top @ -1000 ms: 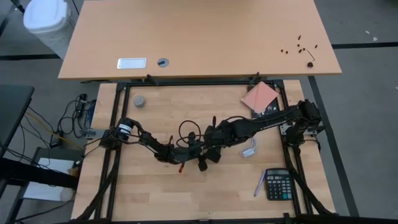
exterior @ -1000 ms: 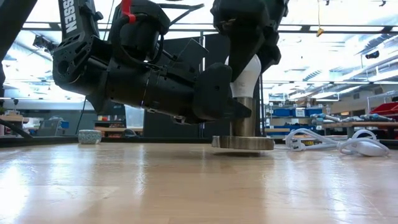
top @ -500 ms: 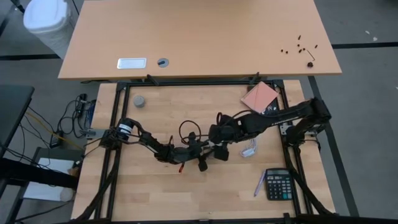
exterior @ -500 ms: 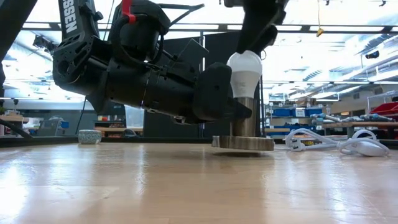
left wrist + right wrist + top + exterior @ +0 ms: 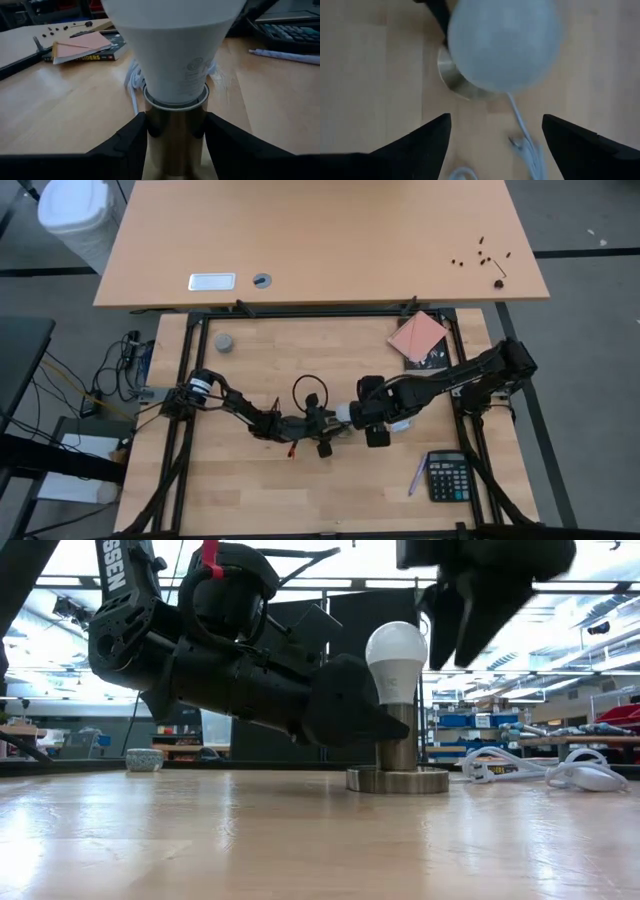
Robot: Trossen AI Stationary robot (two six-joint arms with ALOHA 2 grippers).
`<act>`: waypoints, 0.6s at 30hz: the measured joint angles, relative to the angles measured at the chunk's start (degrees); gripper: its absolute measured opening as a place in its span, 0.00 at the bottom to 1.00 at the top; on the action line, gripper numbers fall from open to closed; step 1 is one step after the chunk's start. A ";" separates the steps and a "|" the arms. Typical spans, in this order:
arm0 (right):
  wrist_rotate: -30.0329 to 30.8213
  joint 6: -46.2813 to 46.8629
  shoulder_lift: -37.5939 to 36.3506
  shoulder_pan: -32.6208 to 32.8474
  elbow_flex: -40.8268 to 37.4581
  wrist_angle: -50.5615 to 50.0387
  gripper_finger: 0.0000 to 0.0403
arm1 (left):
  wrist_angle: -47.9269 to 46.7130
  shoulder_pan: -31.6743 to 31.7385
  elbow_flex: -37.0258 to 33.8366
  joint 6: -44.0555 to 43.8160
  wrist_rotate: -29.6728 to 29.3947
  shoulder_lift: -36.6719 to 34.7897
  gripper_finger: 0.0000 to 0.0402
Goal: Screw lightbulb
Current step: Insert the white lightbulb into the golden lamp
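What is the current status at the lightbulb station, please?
Left tool clamped on the metal socket. Right tool open, clear of the lightbulb. Bulb upright in the socket. Nothing in the way.

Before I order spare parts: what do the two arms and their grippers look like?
Both arms are black, jointed and matte. The left arm carries white lettering, a red tab and looping black cables. The left gripper and right gripper each have two matte black, wedge-shaped fingers.

A workshop: storage shelves (image 5: 470,720) with blue bins and ceiling strip lights (image 5: 590,585) behind the table.
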 joint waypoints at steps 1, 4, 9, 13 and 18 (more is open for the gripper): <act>-0.05 -0.70 0.00 0.04 -1.84 2.17 0.80 | -0.10 0.00 0.00 0.35 0.10 0.00 0.46; -0.22 -0.81 -0.96 0.04 -8.52 10.45 0.80 | -0.45 -0.08 0.00 0.70 0.26 0.00 0.46; -0.63 3.37 -5.97 -0.12 -21.55 29.63 0.79 | -0.71 -0.09 0.00 0.55 2.58 0.00 0.46; -0.75 5.35 -9.42 1.02 -31.30 47.31 0.79 | -0.78 -0.12 0.00 0.81 4.28 0.00 0.46; -1.68 4.05 -11.47 2.42 -38.26 64.76 0.79 | -0.78 -0.12 -0.02 1.03 6.87 0.04 0.46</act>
